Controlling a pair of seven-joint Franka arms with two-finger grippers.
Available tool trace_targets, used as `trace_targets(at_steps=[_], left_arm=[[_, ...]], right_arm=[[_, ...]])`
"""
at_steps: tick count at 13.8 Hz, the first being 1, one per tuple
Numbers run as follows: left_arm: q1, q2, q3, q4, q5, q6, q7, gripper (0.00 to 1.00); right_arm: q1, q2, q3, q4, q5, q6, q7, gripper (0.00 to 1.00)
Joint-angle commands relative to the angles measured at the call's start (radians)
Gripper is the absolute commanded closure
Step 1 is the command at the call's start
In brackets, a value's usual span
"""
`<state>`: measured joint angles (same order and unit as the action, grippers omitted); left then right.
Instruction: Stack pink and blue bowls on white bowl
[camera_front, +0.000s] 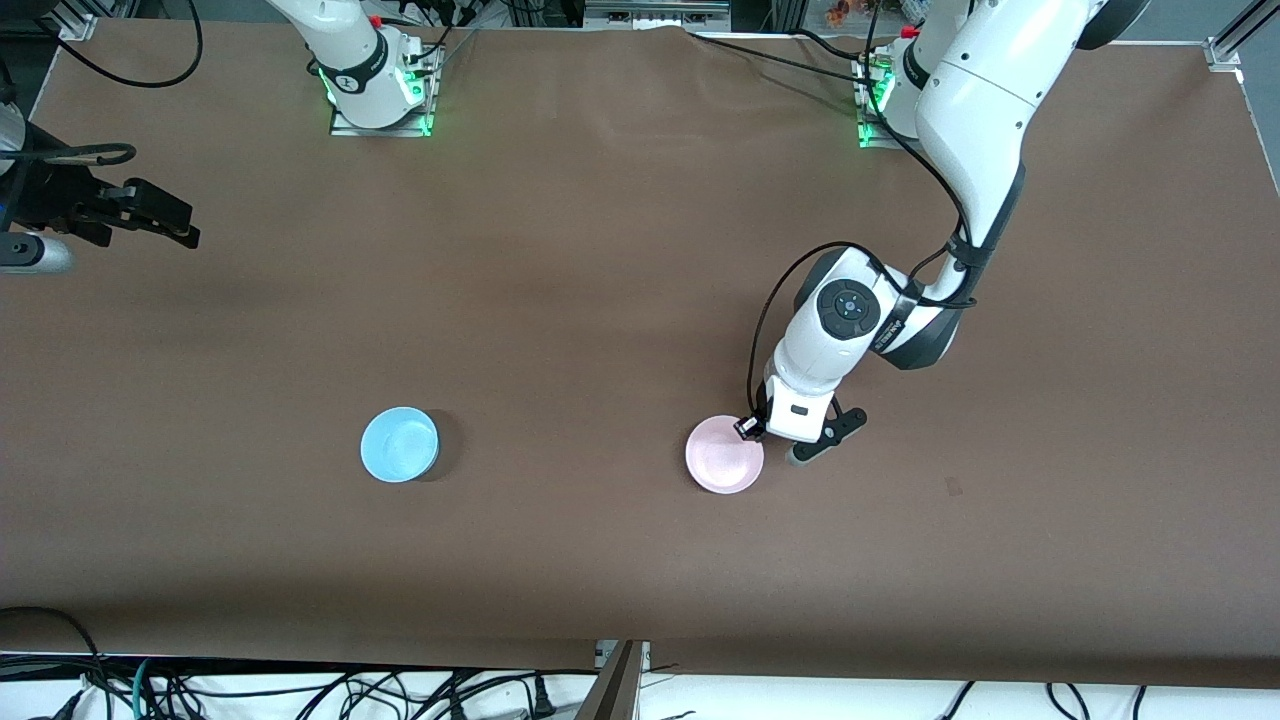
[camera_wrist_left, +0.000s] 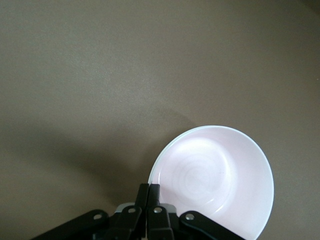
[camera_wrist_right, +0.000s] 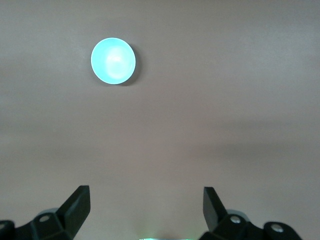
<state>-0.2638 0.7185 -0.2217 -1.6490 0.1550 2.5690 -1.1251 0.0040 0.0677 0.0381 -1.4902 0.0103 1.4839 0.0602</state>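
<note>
Cables (camera_front: 300, 690) — brown table (camera_front: 600, 250) above

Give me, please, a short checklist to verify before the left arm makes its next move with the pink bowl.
1. Left end effector shut on the rim of the pink bowl: ok, the fingers are pinched together at the rim.
2. Pink bowl lifted off the table: cannot tell.
3. White bowl located as the stack base: not ok, no view shows one; a pale edge under the pink bowl's rim may be it, cannot tell.
4. Blue bowl out of the way: ok, it sits apart, toward the right arm's end of the table.
5. Right end effector out of the way: ok, it is open and waits high above the table, the blue bowl in its view.
</note>
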Motion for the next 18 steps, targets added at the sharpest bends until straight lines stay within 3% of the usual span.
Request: trace_targets(at_steps=[1, 3, 9, 12, 18], left_arm=[[-0.012, 0.013, 0.015, 0.026, 0.029, -0.001, -0.021, 0.61], [-0.006, 0.01, 0.013, 0.073, 0.031, -0.019, -0.019, 0.47], [0.046, -0.016, 0.01, 0.282, 0.032, -0.312, 0.019, 0.61], [0.139, -0.051, -0.01, 0.291, 0.0, -0.372, 0.206, 0.67], [0.424, -0.143, -0.013, 0.29, -0.221, -0.565, 0.785, 0.71]], right_arm=[[-0.005, -0.014, 0.003, -0.012, -0.01, 0.009, -0.003, 0.0], [-0.005, -0.014, 0.003, -0.012, -0.01, 0.004, -0.003, 0.0], [-0.005, -0.014, 0.005, -0.012, -0.01, 0.009, 0.012, 0.0], [-0.005, -0.009, 0.005, -0.01, -0.009, 0.01, 0.012, 0.0], [-0.007, -0.005, 0.003, -0.01, -0.006, 0.016, -0.002, 0.0]])
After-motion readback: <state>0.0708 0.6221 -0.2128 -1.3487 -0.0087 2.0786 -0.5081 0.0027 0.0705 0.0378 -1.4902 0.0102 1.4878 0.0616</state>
